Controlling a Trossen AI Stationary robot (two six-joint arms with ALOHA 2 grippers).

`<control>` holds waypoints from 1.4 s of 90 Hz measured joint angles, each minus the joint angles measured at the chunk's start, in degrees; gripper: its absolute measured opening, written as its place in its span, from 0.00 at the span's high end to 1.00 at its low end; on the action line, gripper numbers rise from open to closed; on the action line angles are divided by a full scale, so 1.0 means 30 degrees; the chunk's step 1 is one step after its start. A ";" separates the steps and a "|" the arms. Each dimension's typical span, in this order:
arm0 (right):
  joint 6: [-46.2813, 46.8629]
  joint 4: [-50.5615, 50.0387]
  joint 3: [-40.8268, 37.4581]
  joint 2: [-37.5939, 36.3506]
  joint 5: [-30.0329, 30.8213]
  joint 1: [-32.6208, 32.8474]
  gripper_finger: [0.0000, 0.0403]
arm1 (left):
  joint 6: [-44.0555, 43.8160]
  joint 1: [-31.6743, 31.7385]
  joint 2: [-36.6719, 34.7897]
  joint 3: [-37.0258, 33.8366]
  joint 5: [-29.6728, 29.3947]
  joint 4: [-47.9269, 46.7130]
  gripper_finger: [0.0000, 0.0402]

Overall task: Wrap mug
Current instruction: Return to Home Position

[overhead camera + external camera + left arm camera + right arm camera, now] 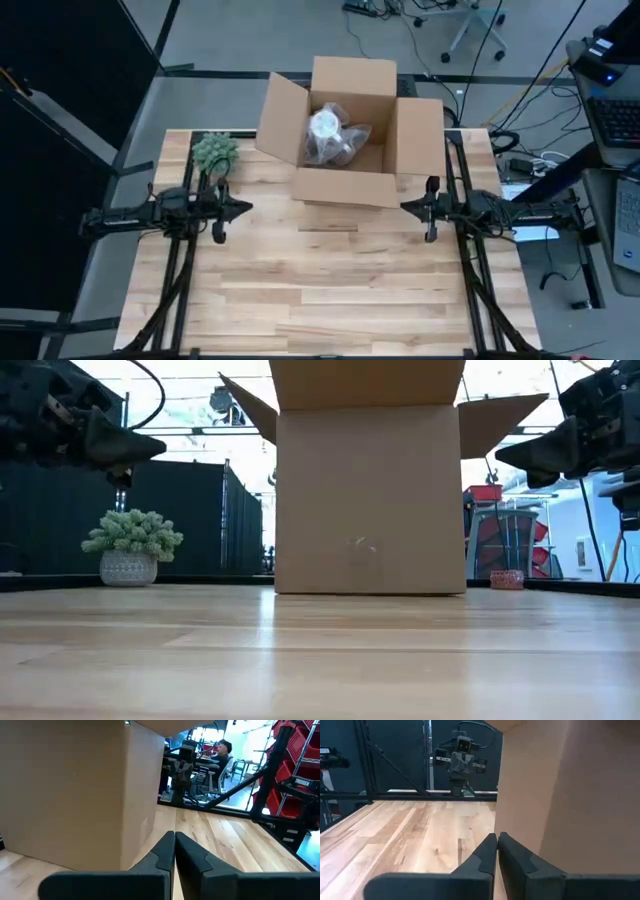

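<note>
Mid-depth over the pale plank-wood desk, the left gripper and right gripper point inward at each other. Both have their fingers clenched tip to tip on nothing, and each is near but apart from the open brown cardboard box. The mug bundled in clear, crinkly bubble wrap sits inside the box, farther than both grippers and between them, neither arm clearly nearer, seemingly near upright with a pale round top showing. Judged: boxing done, both arms already drawn back from the flared matte flaps; small green potted plant far left.
</note>
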 joint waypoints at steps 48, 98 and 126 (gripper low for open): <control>0.0999 0.0022 0.0000 0.0000 0.0102 -0.0007 1.00 | 0.0029 0.0000 0.0000 -0.0004 -0.0022 0.0007 1.00; 0.1006 0.0029 0.0000 0.0000 0.0102 -0.0007 1.00 | 0.0043 0.0000 0.0000 -0.0012 -0.0036 0.0007 1.00; 0.1006 0.0029 0.0000 0.0000 0.0102 -0.0007 1.00 | 0.0041 0.0000 0.0000 -0.0012 -0.0036 0.0007 1.00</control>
